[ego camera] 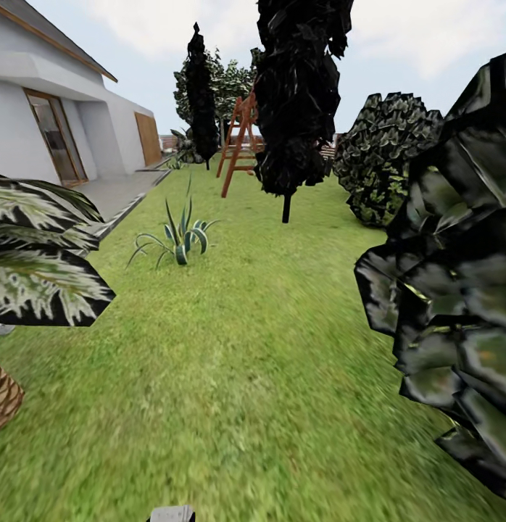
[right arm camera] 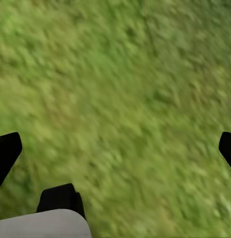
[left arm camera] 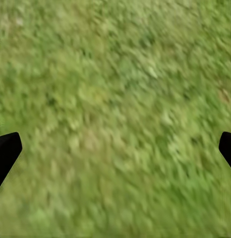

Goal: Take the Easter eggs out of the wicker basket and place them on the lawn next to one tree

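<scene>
A garden stretches ahead in the head view: the lawn (ego camera: 246, 362) runs long and green toward a white house (ego camera: 43, 109) with a paved patio (ego camera: 115, 192) on one side, a spiky striped plant (ego camera: 179, 239) in the grass, a red-brown ladder (ego camera: 238, 141) farther back, a dark thin-trunked tree (ego camera: 293, 101) beside it, and a rounded bush (ego camera: 387, 152) beyond. Dark foliage (ego camera: 456, 290) crowds the near right edge, and a scaly palm trunk (ego camera: 3, 395) under big striped leaves (ego camera: 35, 268) sits at the near left. No basket, eggs or pale thick trunk appear here, so the robot seems to be travelling and where those things lie cannot be told. In the left wrist view, blurred grass (left arm camera: 115, 109) lies under the left gripper (left arm camera: 115, 148), whose dark fingertips (left arm camera: 6, 151) sit at the far edges of the picture, spread wide with nothing between them. In the right wrist view, more grass (right arm camera: 125, 89) passes under the right gripper (right arm camera: 115, 148), likewise spread wide and empty, with a grey part of the robot (right arm camera: 41, 225) low in the frame. As a judgement, the eggs should be light, hard and smooth, likely to roll or slip, so each is best taken across its widest middle with a gentle squeeze, reaching down past the basket's rim.
</scene>
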`<state>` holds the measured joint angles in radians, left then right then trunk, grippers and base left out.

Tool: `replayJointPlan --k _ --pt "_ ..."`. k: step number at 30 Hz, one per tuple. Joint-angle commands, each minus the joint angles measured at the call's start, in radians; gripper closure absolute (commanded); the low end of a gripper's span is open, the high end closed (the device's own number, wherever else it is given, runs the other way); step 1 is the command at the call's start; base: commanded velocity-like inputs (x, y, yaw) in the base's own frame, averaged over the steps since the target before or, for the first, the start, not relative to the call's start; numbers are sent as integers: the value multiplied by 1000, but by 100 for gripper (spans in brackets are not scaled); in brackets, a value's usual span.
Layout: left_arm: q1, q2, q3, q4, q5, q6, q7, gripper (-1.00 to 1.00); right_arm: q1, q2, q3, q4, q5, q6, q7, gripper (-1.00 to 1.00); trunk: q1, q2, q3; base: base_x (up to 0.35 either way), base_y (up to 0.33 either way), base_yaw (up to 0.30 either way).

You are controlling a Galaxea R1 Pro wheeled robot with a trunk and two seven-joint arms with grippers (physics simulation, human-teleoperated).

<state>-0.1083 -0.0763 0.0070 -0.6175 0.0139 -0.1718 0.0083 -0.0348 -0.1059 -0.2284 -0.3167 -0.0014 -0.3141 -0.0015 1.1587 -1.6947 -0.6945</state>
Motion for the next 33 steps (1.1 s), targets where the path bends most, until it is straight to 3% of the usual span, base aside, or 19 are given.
replayJointPlan --k 1,20,33 --pt "-1 0 1 1 1 -3 1 -100 0 0 -2 1 0 -3 0 -100 0 0 -1 329 6 206" --pt "-1 0 1 1 1 -3 1 -100 0 0 -2 1 0 -3 0 -100 0 0 -1 324 110 43" --pt "-1 -4 -1 5 0 -3 2 -100 0 4 0 11 0 -3 -1 -100 0 0 -1 330 11 0"
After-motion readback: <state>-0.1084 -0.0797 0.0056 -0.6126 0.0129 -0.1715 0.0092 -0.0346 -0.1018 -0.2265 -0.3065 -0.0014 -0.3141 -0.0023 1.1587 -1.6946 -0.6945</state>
